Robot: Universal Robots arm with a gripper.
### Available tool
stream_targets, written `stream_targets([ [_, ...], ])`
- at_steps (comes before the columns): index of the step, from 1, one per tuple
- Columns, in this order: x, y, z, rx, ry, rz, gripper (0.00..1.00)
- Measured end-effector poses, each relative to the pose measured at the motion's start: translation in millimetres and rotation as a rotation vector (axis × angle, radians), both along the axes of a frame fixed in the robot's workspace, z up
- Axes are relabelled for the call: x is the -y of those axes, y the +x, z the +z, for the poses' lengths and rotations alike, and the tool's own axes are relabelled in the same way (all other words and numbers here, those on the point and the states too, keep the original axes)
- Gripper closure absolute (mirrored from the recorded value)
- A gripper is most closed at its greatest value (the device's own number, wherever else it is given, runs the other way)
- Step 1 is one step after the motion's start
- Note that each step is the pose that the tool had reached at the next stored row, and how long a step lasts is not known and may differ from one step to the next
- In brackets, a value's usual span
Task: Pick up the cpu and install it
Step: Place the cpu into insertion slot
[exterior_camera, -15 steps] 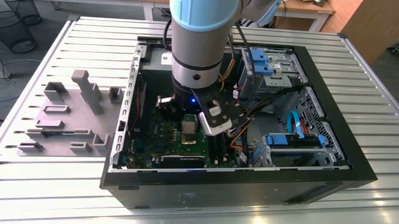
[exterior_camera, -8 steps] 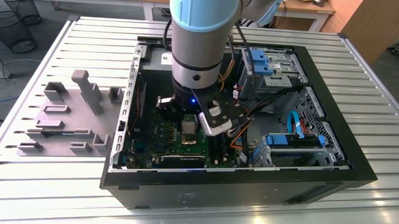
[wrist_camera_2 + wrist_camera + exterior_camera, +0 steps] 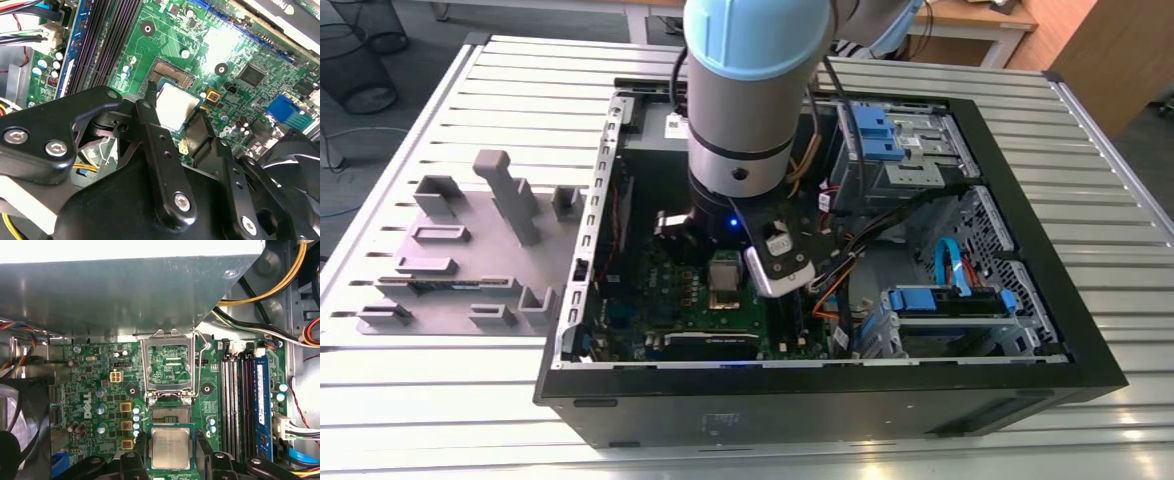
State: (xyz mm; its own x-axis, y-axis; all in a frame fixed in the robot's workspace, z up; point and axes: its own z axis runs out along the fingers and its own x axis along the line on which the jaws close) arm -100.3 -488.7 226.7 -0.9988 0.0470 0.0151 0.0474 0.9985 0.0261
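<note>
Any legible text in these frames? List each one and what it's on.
cpu top: faint engraved lines, too small to read.
motherboard: large white logo lettering near the capacitors in the first wrist view. It is a brand mark, so not quoted.
Remaining board silkscreen: too small to read.

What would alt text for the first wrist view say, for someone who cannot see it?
The gripper holds the cpu, a small silver square, between two black fingers above a green motherboard. Beside it lies the socket, its metal frame flipped open.
</note>
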Motion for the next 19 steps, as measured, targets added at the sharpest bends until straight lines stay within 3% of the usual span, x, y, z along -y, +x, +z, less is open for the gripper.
stream_targets([
  [19,2.3,0.5,-19.1,-0.0001,-0.0001,0.000,0.53],
])
